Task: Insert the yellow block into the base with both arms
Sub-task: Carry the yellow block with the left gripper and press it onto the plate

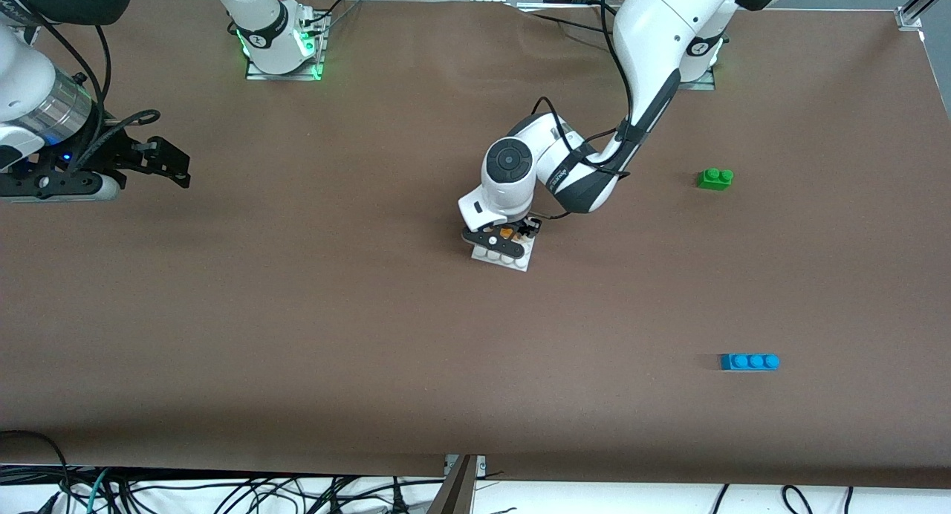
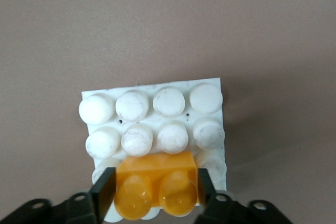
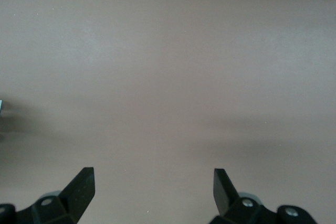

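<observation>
The front view shows the left gripper [image 1: 513, 241] down over the base [image 1: 496, 259] near the middle of the bench [image 1: 297, 313], the wrist hiding most of what is between the jaws. The left wrist view fills that in: the yellow block [image 2: 156, 186] sits between the jaws, being let go at its two short sides, studs up, over the studs of the base's row closest to that camera; whether it is pressed fully down cannot be told. The plate's sixteen white studs carry dark specks.

Only the front view shows the green brick [image 1: 715, 178] toward the left arm's end of the bench, and the blue brick [image 1: 750, 362] nearer the front edge, both well apart from the base.

The right gripper [image 1: 160, 161] waits over the right arm's end of the bench; its wrist view shows bare brown surface between jaws spread wide.

No legible writing on the bricks or base.
</observation>
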You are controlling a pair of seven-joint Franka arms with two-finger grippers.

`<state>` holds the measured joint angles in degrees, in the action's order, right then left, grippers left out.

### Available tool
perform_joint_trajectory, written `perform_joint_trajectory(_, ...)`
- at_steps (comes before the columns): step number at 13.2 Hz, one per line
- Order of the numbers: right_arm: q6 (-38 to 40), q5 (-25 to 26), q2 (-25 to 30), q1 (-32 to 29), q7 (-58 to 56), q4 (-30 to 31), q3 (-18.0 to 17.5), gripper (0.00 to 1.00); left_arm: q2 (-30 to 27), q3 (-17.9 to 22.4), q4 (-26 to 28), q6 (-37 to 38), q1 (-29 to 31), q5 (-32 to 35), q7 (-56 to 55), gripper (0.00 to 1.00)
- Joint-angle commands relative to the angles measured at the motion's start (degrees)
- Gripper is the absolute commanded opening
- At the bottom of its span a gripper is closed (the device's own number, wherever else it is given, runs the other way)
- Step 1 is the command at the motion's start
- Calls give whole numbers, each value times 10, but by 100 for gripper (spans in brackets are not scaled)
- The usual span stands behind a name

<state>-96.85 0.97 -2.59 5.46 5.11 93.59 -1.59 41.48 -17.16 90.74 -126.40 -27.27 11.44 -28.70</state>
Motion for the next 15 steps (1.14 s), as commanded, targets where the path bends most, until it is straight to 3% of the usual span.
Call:
perform_joint_trajectory(1,2,-1,-5,-7,-5,-13,-5,100,-25,2,-11,19,4,10,-7,100)
perform_joint_trajectory(5,2,-1,-5,-8,-5,-13,-5,100,-95,2,-15,125,35,5,-4,100)
perform_joint_trajectory(9,2,-1,-6,-8,-5,-13,-5,100,-177,2,-17,210,110,-3,3,100)
perform_joint_trajectory(13,2,0,-6,-8,-7,-13,-5,100,-256,2,-20,259,186,-5,81,100)
perform_joint_trajectory(15,2,0,-5,-8,-7,-13,-5,100,-278,0,-23,294,221,-36,87,100)
